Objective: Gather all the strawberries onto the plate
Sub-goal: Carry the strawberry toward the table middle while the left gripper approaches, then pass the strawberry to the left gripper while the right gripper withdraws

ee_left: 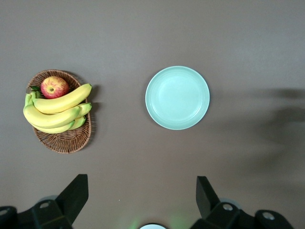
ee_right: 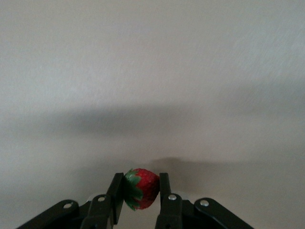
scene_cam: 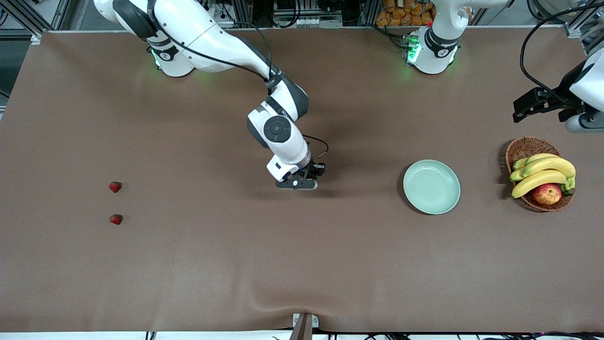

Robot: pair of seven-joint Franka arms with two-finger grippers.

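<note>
My right gripper [scene_cam: 302, 182] hangs low over the brown cloth at the middle of the table, shut on a strawberry [ee_right: 141, 189]; the red berry with its green cap sits between the two black fingers [ee_right: 116, 191]. Two more strawberries [scene_cam: 115, 187] [scene_cam: 116, 219] lie on the cloth toward the right arm's end, one nearer the front camera than the other. The pale mint plate [scene_cam: 431, 186] [ee_left: 177, 98] has nothing in it and lies toward the left arm's end. My left gripper [scene_cam: 521, 111] [ee_left: 141, 195] waits high above the table beside the basket, open and holding nothing.
A brown wicker basket [scene_cam: 524, 146] [ee_left: 66, 140] with bananas [scene_cam: 542, 172] [ee_left: 57, 112] and a red-yellow apple [scene_cam: 547, 193] [ee_left: 54, 87] stands beside the plate, at the left arm's end. A small bracket [scene_cam: 304, 326] pokes up at the table's front edge.
</note>
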